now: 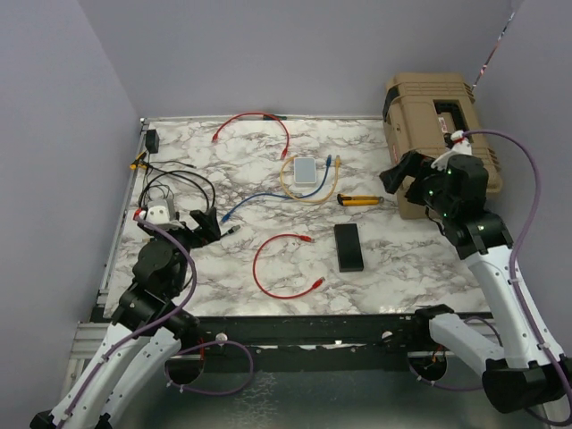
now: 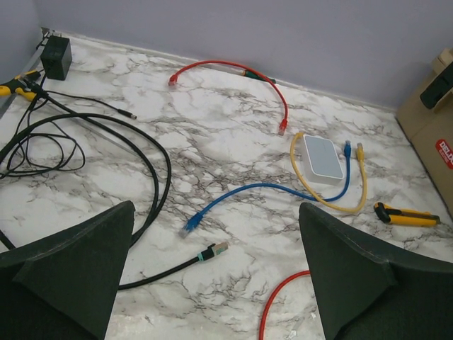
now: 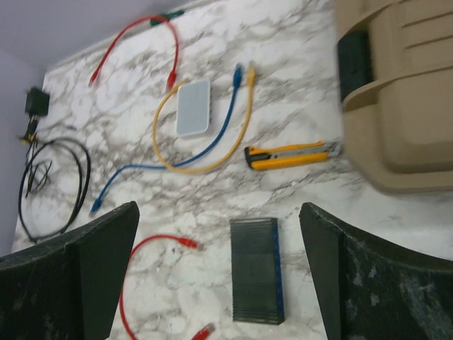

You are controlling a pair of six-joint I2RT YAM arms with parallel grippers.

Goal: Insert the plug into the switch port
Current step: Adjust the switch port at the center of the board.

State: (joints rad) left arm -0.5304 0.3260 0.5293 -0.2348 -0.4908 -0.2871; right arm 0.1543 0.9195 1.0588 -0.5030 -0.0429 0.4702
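The black switch point(image 1: 349, 247) lies flat on the marble table point(image 1: 402, 268), right of centre toward the near edge, with nothing touching it. A red cable point(image 1: 279, 265) loops at its nine o'clock, both plug ends turned toward the switch. At its twelve o'clock lies a yellow knife point(image 1: 360, 201), and beyond that a small grey box point(image 1: 306, 171). The left gripper point(image 1: 204, 225) hangs at the table's nine o'clock, jaws spread wide and empty, near a black cable point(image 1: 179, 174). The right gripper point(image 1: 399, 176) hovers at the switch's two o'clock beside a tan case point(image 1: 429, 98), jaws spread, holding nothing.
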